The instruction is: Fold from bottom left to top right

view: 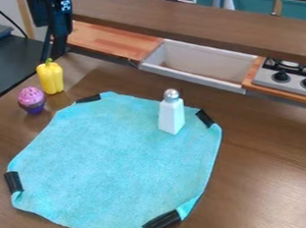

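Black gripper [54, 46] is far left, can't tell if open or closed. Flat turquoise cloth's [119, 162] black-taped left corner [14, 182], probably the grab spot, sits nearer, slightly left of it.

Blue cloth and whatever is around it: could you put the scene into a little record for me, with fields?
Cloth: light blue, spread out, not folded
Black strips: four, spaced around the cloth's edge
On the cloth: white shaker with silver top, upright, toward the upper right
Beside the cloth: yellow toy pepper and purple-pink toy cupcake, upper left
Robot arm: black, upper left
Behind: sink; stove at right
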`<state>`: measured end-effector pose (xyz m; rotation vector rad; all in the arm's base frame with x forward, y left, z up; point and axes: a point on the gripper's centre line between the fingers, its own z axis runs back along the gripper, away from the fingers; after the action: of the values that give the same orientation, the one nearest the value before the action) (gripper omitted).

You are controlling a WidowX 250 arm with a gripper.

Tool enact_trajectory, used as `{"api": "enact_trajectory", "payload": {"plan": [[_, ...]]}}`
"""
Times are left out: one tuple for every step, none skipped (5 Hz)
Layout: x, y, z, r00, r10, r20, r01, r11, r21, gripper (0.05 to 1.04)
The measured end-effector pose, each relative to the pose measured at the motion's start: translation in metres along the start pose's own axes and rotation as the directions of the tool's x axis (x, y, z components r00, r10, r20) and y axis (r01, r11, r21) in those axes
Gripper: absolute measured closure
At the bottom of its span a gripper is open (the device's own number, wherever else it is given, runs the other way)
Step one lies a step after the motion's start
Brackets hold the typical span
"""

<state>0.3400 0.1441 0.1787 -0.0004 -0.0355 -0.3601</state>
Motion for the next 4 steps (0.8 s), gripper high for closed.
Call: {"api": "enact_trajectory", "payload": {"plan": [[0.0,0.0,-0.013,1.0,0.01,-0.021,-0.011,1.0,-0.029,0.083],[-0.004,0.005,-0.016,0.994,0.112,0.005,-0.112,0.991,-0.08,0.083],[-0.024,0.011,-0.033,0.96,0.28,0.031,-0.274,0.954,-0.12,0.083],[-0.039,0.01,-0.035,0.895,0.435,0.099,-0.426,0.9,-0.096,0.083]]}}
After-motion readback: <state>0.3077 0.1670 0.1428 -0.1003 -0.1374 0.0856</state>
